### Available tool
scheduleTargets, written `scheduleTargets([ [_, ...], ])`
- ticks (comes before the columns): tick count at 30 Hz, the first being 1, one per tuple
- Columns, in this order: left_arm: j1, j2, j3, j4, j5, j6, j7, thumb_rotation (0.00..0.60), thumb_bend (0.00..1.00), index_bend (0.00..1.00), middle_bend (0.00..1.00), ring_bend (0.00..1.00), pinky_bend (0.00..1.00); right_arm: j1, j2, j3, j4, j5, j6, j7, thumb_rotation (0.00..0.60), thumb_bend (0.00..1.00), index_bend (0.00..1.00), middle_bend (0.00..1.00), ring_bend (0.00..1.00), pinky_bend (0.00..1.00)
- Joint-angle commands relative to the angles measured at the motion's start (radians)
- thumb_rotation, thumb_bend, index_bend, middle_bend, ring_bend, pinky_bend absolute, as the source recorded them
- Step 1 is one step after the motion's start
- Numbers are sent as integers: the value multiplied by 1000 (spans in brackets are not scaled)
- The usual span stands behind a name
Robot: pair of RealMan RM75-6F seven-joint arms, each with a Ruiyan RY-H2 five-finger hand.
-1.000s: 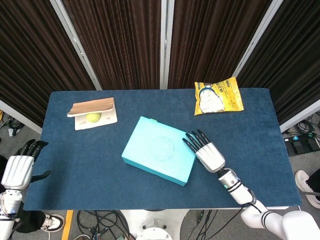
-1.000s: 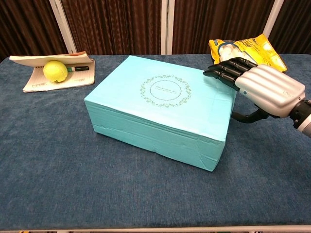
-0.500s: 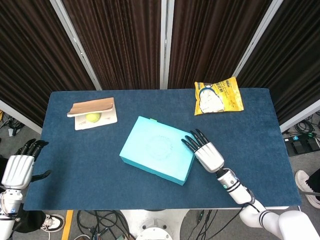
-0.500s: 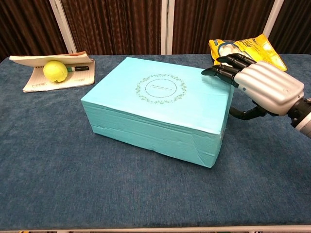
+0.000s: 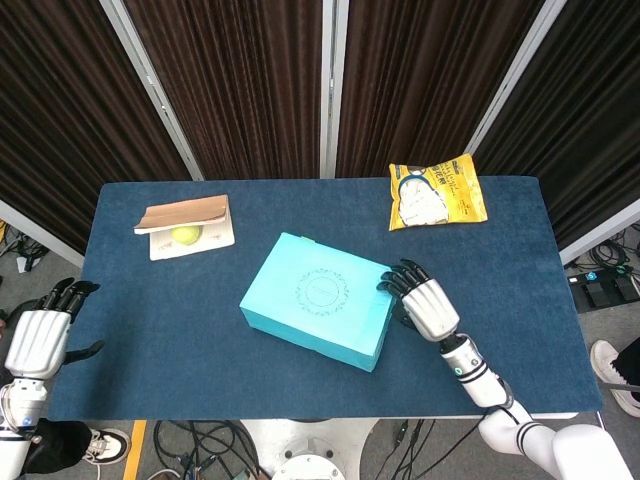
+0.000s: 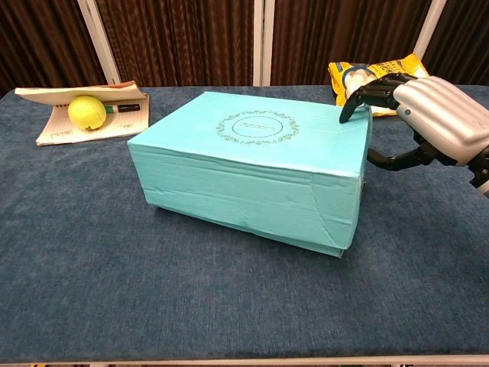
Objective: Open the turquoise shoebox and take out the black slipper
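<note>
The turquoise shoebox (image 5: 318,298) lies closed at the middle of the blue table (image 5: 500,270), its lid with a round ornament facing up (image 6: 252,164). My right hand (image 5: 428,305) is at the box's right end. Its fingertips (image 6: 359,98) curl over the lid's top edge and the thumb reaches toward the side wall below, so it holds the lid edge (image 6: 435,118). The right end of the lid looks slightly raised. My left hand (image 5: 38,338) hangs off the table's left edge, fingers apart and empty. The black slipper is hidden.
A yellow snack bag (image 5: 436,192) lies at the back right, just behind the right hand (image 6: 382,75). At the back left an open book (image 5: 185,222) carries a yellow-green ball (image 6: 88,112) and a pen.
The right hand went from lying flat on the lid to curling its fingers over the lid's right edge. The box stayed in place, and its right end now stands higher.
</note>
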Motion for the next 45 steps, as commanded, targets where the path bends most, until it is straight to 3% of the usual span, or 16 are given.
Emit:
scheduleTargets([
  [1, -1, 1, 0, -2, 1, -1, 2, 600, 70, 194, 189, 114, 323, -4, 12, 22, -42, 30, -2, 54, 600, 230, 579, 471, 312, 279],
  [10, -5, 6, 1, -12, 4, -3, 10, 600, 70, 194, 189, 114, 323, -15, 105, 83, -300, 154, -113, 208, 600, 222, 622, 516, 359, 342],
  [18, -8, 8, 0, -17, 3, -7, 13, 600, 70, 194, 189, 114, 323, -22, 242, 204, -629, 382, -310, 385, 600, 220, 663, 548, 394, 416],
  [28, -10, 6, 1, -14, 3, -10, 11, 600, 70, 194, 189, 114, 323, -46, 365, 326, -824, 637, -516, 562, 600, 217, 658, 550, 376, 417],
  [34, -10, 7, 2, -15, 3, -10, 12, 600, 70, 194, 189, 114, 323, -71, 413, 403, -873, 770, -630, 701, 600, 182, 341, 397, 185, 258],
  [37, -10, 7, 3, -16, 3, -10, 13, 600, 70, 194, 189, 114, 323, -80, 418, 418, -868, 767, -650, 728, 600, 162, 62, 178, 21, 77],
  [38, -9, 7, 3, -16, 3, -10, 13, 600, 70, 194, 189, 114, 323, -84, 414, 422, -860, 761, -645, 730, 600, 141, 14, 114, 1, 30],
  [41, -8, 6, 4, -15, 2, -9, 12, 600, 70, 194, 189, 114, 323, -94, 397, 430, -842, 744, -614, 727, 600, 102, 0, 25, 0, 0],
  [45, -7, 6, 4, -12, 1, -9, 9, 600, 70, 194, 189, 114, 323, -108, 370, 457, -825, 752, -531, 696, 600, 99, 0, 1, 0, 0],
])
